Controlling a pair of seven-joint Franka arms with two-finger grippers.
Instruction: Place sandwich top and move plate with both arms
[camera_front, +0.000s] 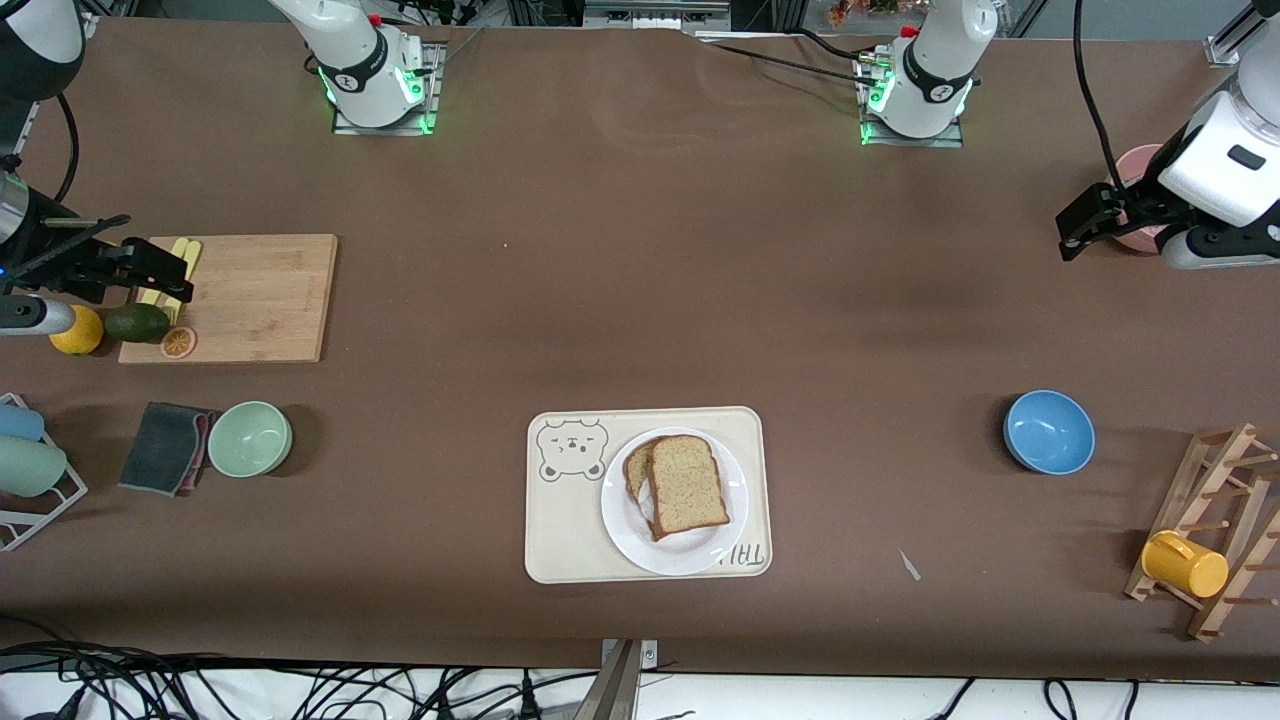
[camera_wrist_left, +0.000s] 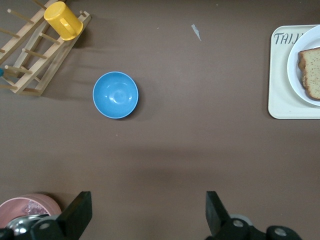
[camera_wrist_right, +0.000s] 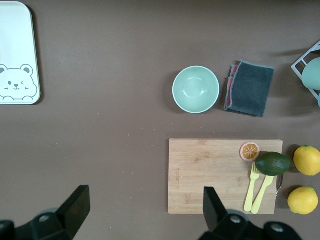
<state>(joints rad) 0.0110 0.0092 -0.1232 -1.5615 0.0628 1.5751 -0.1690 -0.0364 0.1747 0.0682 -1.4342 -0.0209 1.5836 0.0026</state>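
Note:
The white plate (camera_front: 680, 556) sits on a cream bear-print tray (camera_front: 560, 540) near the front edge. On it the sandwich top (camera_front: 688, 484), a speckled tan slice with brown crust, lies across a lower slice (camera_front: 634, 468) that peeks out beside it. My left gripper (camera_front: 1075, 232) hangs open and empty by a pink bowl (camera_front: 1138, 170) at the left arm's end. In the left wrist view the left gripper (camera_wrist_left: 148, 211) is over bare table, with the plate (camera_wrist_left: 296, 70) and bread (camera_wrist_left: 311, 72) at the frame's edge. My right gripper (camera_front: 165, 272) stands open and empty over the cutting board's end.
A blue bowl (camera_front: 1048, 431), a wooden rack (camera_front: 1225, 520) and a yellow mug (camera_front: 1184, 564) are toward the left arm's end. A cutting board (camera_front: 250, 298), avocado (camera_front: 137, 322), lemon (camera_front: 77, 329), green bowl (camera_front: 249, 438) and grey cloth (camera_front: 165, 447) are toward the right arm's end.

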